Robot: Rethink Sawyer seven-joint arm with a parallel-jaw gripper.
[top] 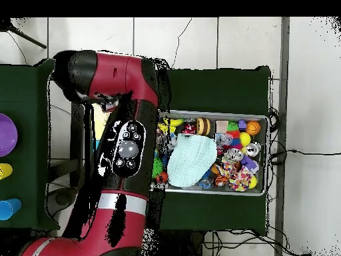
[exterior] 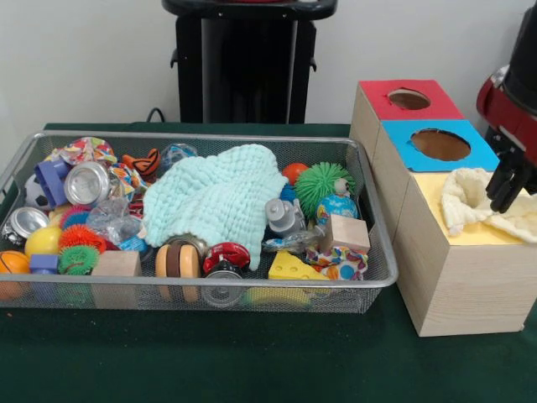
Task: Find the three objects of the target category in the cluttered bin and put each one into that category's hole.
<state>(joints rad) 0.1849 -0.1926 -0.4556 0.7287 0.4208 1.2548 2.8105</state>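
Observation:
The wire mesh bin point(exterior: 210, 284) stands at the left of the table, full of small toys; it also shows in the overhead view point(top: 267, 155). A crinkled cream-yellow cloth point(exterior: 466, 204) lies on the yellow top of the wooden box point(exterior: 457, 277), over its hole. My gripper point(exterior: 508, 186) hangs at the right edge, right at the cloth's middle. A small multicoloured speckled fabric piece point(exterior: 339, 264) lies in the bin's front right corner. A large mint-green cloth point(exterior: 216, 198) is draped over the bin's middle point(top: 190, 161). In the overhead view my arm point(top: 126, 147) hides the gripper.
The box has a red top point(exterior: 409, 100) and a blue top point(exterior: 440, 145), each with a round hole. The bin holds spiky balls, metal tins, wooden blocks point(exterior: 344, 232) and a yellow cheese wedge point(exterior: 288, 267). The robot's pedestal point(exterior: 247, 59) stands behind.

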